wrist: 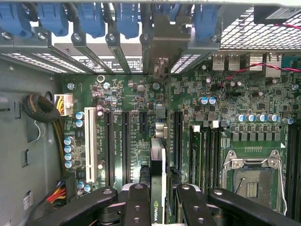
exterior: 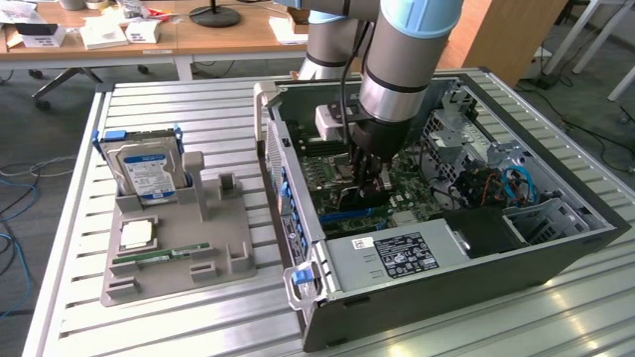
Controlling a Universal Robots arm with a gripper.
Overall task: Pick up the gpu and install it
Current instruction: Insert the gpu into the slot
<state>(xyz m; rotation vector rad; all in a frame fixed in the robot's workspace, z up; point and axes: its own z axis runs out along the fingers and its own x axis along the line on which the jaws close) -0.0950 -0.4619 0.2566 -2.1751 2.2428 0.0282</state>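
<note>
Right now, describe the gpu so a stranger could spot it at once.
Look inside the open computer case on the slatted table, where the arm's gripper reaches down over the green motherboard. The gpu is the thin dark card held edge-on between its fingers, unlike the empty black slots either side.

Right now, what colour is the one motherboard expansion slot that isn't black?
White. The slot shows best in the wrist view.
</note>
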